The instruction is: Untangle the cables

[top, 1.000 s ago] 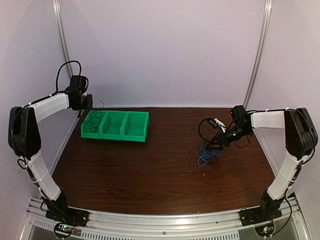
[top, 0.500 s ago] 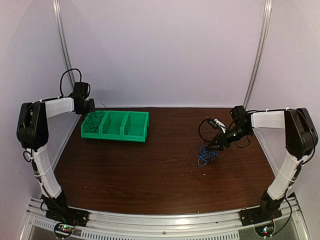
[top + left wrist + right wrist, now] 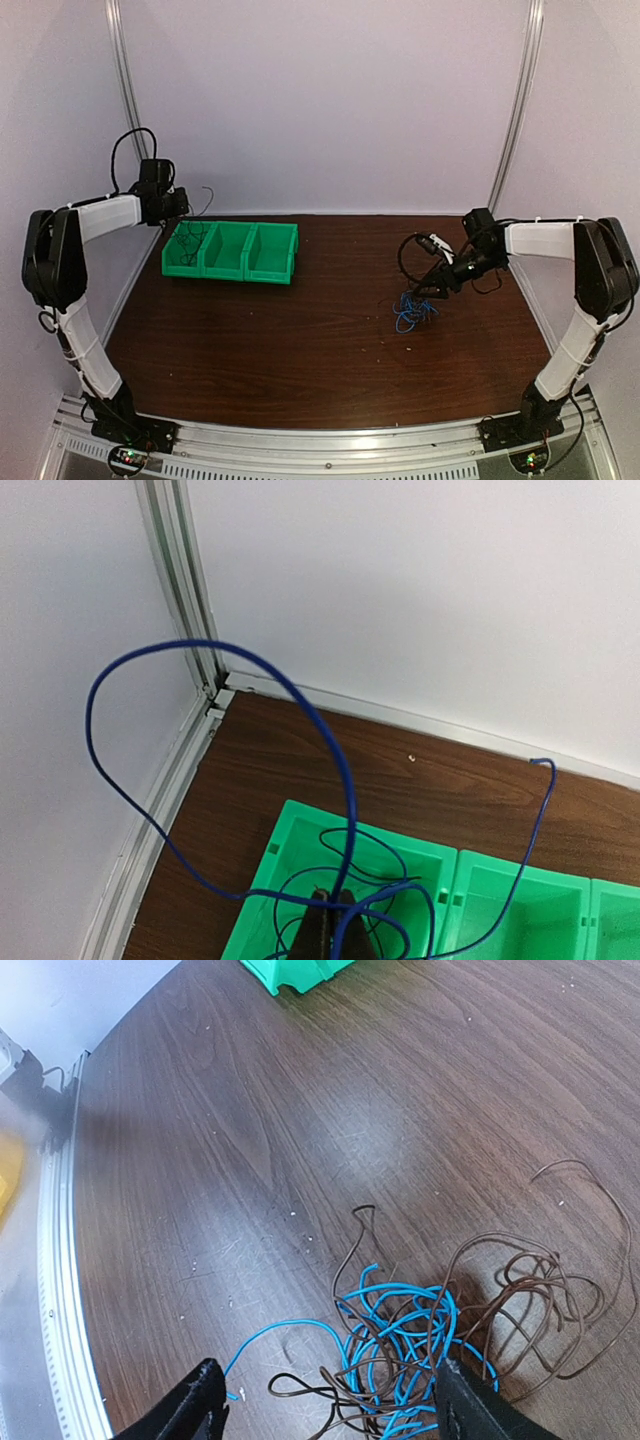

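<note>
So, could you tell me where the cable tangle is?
In the top view, the cable tangle lies on the table at right, by the open right hand.

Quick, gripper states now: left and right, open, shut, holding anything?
Left gripper: shut on the thin dark blue wire.
Right gripper: open, holding nothing, over the tangle of light blue and brown wires.

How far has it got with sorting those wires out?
One dark blue wire looks freed: the shut left gripper holds it, looping over the green bin's end compartment. The open right gripper hovers over the tangle of light blue and brown wires on the table, gripping nothing. That knot is what is left.
</note>
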{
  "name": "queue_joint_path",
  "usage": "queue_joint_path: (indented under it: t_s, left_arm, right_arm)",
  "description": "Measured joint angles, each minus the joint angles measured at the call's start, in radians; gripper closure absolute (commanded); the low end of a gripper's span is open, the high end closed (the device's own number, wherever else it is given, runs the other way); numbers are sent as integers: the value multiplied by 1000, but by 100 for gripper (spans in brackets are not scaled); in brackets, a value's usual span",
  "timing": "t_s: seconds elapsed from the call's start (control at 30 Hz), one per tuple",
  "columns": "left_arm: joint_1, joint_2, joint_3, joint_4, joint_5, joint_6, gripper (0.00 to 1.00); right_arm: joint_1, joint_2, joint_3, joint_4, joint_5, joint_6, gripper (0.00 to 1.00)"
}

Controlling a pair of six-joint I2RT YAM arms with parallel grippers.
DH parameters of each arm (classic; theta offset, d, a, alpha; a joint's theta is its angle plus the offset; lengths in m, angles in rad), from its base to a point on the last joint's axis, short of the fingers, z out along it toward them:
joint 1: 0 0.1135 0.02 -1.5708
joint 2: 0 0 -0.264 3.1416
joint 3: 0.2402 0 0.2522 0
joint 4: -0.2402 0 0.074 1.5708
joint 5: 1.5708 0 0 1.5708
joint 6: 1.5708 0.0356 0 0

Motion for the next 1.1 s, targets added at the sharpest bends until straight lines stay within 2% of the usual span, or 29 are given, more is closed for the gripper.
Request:
queue_joint_path:
  t_s: [0.33, 0.6, 0.83, 0.97, 1.1]
  left_arm:
    - [0, 143, -30, 17, 54, -3, 100]
    - [0, 292, 29, 6, 134, -3, 100]
    - [0, 314, 32, 5, 161, 1, 100]
    - [0, 310, 35, -6, 156, 7, 71]
    - [0, 241, 28, -46, 162, 14, 55]
  right_arm:
    - [0, 2, 0, 0, 0, 0, 27]
    - [0, 3, 0, -1, 0, -1, 28]
    - [0, 16, 0, -2, 0, -5, 28]
    - [0, 20, 0, -3, 0, -6, 27]
    - [0, 21, 0, -6, 0, -8, 27]
